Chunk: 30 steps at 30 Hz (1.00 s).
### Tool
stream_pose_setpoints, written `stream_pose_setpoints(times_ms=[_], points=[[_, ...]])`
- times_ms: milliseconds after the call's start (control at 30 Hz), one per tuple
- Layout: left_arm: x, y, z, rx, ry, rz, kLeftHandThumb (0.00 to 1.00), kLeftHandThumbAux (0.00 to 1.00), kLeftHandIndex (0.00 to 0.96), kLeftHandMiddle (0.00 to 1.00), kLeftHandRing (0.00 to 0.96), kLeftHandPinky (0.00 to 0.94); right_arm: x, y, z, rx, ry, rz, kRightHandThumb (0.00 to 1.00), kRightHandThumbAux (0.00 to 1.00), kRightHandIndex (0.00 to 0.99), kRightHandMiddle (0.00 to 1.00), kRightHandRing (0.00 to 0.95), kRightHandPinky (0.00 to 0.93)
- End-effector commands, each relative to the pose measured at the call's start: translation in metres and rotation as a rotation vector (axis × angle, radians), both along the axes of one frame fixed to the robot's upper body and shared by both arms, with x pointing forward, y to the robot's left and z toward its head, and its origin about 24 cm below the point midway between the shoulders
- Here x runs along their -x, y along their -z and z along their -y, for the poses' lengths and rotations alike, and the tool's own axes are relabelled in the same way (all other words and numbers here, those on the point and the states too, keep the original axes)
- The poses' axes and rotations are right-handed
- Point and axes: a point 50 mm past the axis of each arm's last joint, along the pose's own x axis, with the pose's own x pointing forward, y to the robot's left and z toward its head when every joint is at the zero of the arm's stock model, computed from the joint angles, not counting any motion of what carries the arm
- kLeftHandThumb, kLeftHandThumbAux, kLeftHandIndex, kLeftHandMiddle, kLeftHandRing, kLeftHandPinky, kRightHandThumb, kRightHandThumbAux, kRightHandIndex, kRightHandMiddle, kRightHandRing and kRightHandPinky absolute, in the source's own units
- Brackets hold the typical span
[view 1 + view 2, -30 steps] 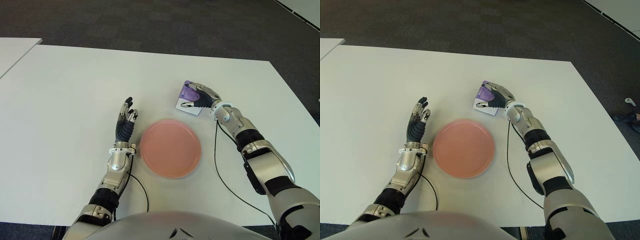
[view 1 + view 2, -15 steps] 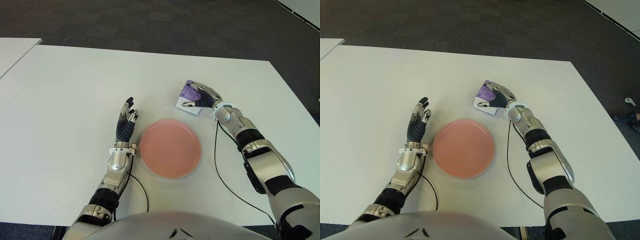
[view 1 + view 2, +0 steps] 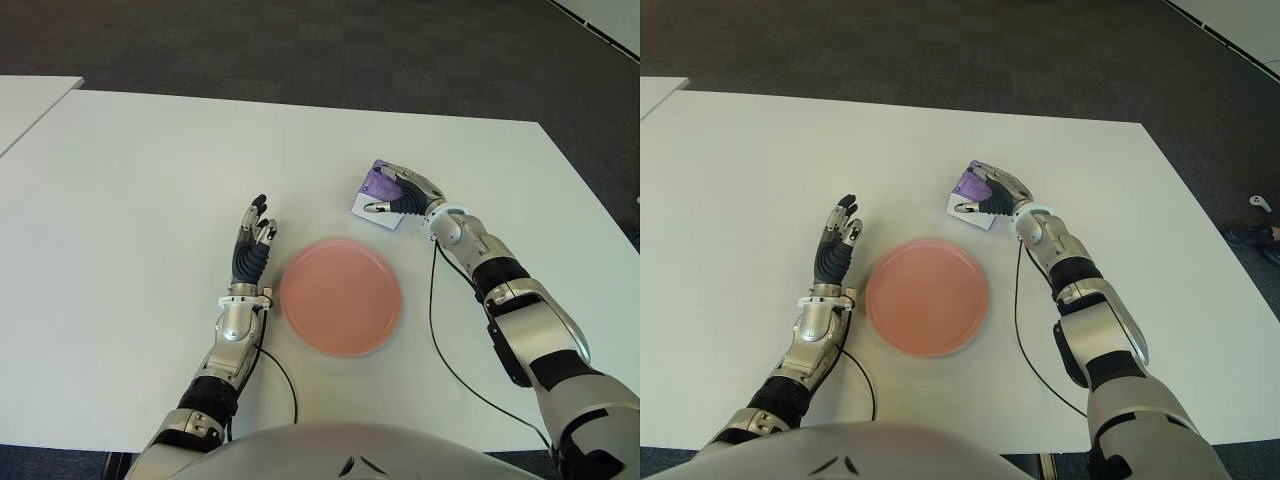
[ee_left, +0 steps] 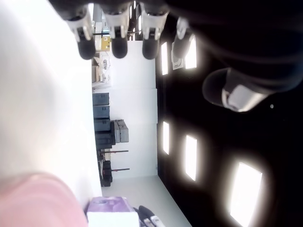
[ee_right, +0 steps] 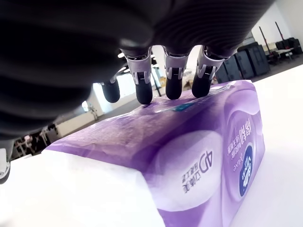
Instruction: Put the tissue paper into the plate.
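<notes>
Pink plate [image 3: 341, 297] holds nothing. Right hand [image 3: 405, 194] far right of it, fingers draped over tissue pack [image 3: 377, 197], not grasping. Left hand [image 3: 251, 244] beside plate's left, fingers straight, spread.

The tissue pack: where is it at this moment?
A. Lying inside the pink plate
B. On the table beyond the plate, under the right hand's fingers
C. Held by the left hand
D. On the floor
B: the tissue pack lies on the table, apart from the plate, with the right hand over it.
</notes>
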Motion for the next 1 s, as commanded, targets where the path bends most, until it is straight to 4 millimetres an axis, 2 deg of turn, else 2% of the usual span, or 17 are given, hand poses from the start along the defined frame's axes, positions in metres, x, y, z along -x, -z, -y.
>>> stream_pose_setpoints(times_ms=[33, 233, 600, 1000], points=[[0.062, 0.067, -0.025, -0.099, -0.007, -0.338, 0.0, 0.383, 0.0, 0.0, 0.0, 0.0, 0.003, 0.01, 0.0, 0.028, 0.004, -0.037, 0.099, 0.407, 0.0, 0.0, 0.0, 0.0], [0.062, 0.067, -0.026, -0.094, -0.002, -0.336, 0.0, 0.387, 0.0, 0.0, 0.0, 0.0, 0.008, 0.02, -0.004, 0.075, -0.032, -0.03, 0.125, 0.436, 0.0, 0.0, 0.0, 0.0], [0.062, 0.064, -0.024, -0.111, -0.005, -0.315, 0.0, 0.384, 0.0, 0.0, 0.0, 0.0, 0.029, 0.066, -0.015, 0.222, -0.083, -0.117, 0.13, 0.505, 0.0, 0.0, 0.0, 0.0], [0.065, 0.067, -0.023, -0.131, -0.023, -0.321, 0.0, 0.372, 0.0, 0.0, 0.0, 0.0, 0.05, 0.097, -0.011, 0.299, -0.101, -0.199, 0.124, 0.493, 0.0, 0.0, 0.0, 0.0]])
